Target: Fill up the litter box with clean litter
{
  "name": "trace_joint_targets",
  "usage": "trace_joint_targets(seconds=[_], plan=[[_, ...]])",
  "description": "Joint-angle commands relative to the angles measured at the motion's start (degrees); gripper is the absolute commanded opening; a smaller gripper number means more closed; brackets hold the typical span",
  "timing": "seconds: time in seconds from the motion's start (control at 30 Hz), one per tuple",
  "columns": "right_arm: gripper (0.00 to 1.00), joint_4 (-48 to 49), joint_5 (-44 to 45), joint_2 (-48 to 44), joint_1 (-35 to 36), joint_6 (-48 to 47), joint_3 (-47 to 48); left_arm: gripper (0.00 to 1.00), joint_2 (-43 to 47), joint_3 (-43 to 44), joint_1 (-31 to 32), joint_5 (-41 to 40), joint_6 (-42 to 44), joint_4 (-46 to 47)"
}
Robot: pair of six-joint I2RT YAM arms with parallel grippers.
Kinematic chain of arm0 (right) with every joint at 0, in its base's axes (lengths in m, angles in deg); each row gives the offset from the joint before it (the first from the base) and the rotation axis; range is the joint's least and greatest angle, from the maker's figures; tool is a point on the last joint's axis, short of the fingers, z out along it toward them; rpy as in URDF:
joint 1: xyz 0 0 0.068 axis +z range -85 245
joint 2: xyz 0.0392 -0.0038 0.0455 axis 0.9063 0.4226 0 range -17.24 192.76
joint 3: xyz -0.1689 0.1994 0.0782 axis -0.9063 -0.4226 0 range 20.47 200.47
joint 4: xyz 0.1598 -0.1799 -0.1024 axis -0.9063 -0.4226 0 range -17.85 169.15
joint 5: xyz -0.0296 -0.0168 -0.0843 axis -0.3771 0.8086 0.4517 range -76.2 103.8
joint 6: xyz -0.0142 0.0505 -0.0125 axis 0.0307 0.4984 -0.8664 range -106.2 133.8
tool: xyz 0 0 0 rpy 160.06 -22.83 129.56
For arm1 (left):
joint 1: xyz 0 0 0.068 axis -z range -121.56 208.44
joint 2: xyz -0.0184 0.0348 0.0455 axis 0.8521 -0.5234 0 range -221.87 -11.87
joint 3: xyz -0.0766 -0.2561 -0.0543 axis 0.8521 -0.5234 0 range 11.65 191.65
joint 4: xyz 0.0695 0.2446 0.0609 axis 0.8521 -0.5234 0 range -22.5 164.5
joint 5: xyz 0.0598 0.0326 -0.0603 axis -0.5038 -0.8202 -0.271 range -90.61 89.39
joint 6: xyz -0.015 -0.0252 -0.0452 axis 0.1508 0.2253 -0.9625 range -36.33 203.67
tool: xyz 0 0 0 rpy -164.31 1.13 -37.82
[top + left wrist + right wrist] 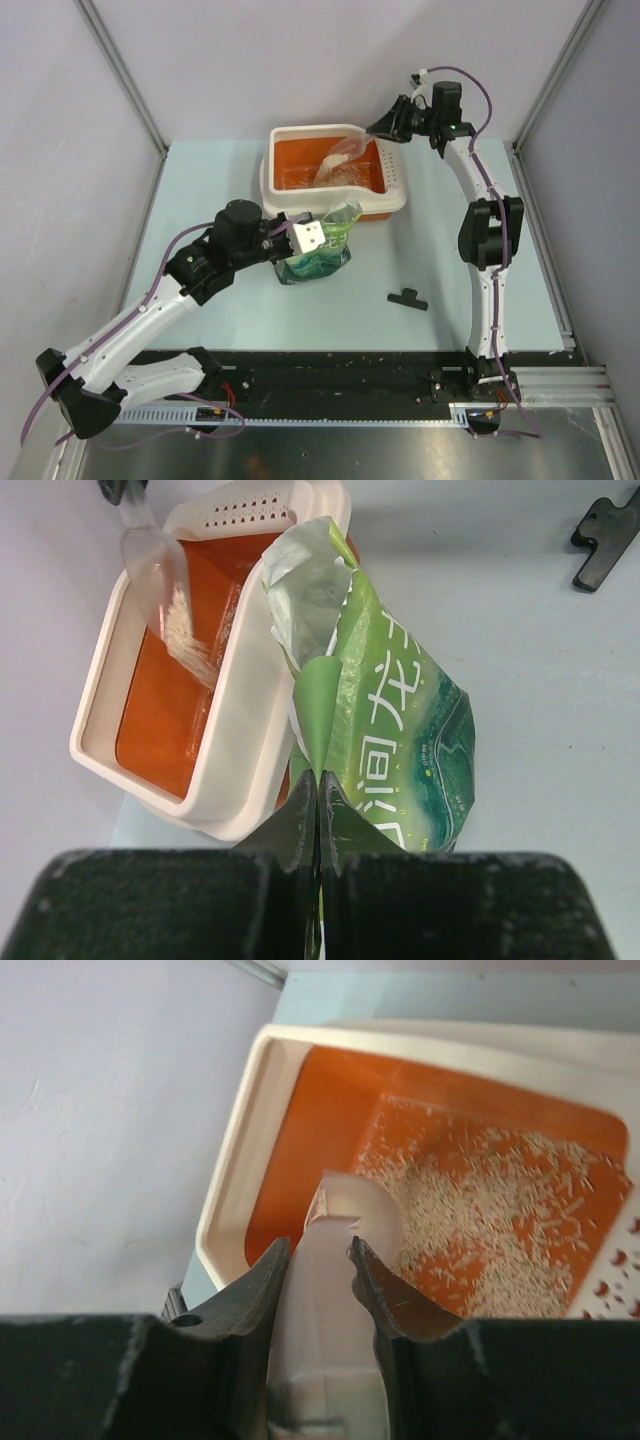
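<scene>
Left gripper (318, 792) pinching pouch (400, 710) — green, white Chinese characters

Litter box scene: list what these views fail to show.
- Right wrist view: the litter box runs off the right edge; the right gripper hides the handle of the scoop.
- Left wrist view: the green pouch hides its own contents; the left gripper hides its lower part.
- Top view: the black piece is too small to identify.
</scene>
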State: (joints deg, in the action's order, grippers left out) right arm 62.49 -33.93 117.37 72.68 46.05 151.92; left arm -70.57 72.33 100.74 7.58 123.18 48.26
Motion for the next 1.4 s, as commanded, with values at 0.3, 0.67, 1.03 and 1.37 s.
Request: trace_joint_targets(seconds=[0.3, 0.67, 1.03, 1.37], plan=[[0.00, -9.7, 5.1, -8.1, -1.2, -18.1, 5.2, 0.00, 1.7, -0.9, -1.0, 3.7, -0.7, 0.8], [0.00, -12.9, 28.4, -27.5, 7.4, -44.4, -8.9, 0.00, 0.4, 0.0, -2.0, 5.8, -2.9, 1.9], [0.00, -31.1, 3.7, -41.2, 11.3, -42.2, -14.3, 0.00, -0.3, 0.3, -3.4, 2.4, -5.1, 4.7], [0.00, -34.3, 4.0, -42.2, 13.9, -48.3, -18.9, 0.00, 0.7, 0.3, -4.2, 0.7, -5.8, 6.0]])
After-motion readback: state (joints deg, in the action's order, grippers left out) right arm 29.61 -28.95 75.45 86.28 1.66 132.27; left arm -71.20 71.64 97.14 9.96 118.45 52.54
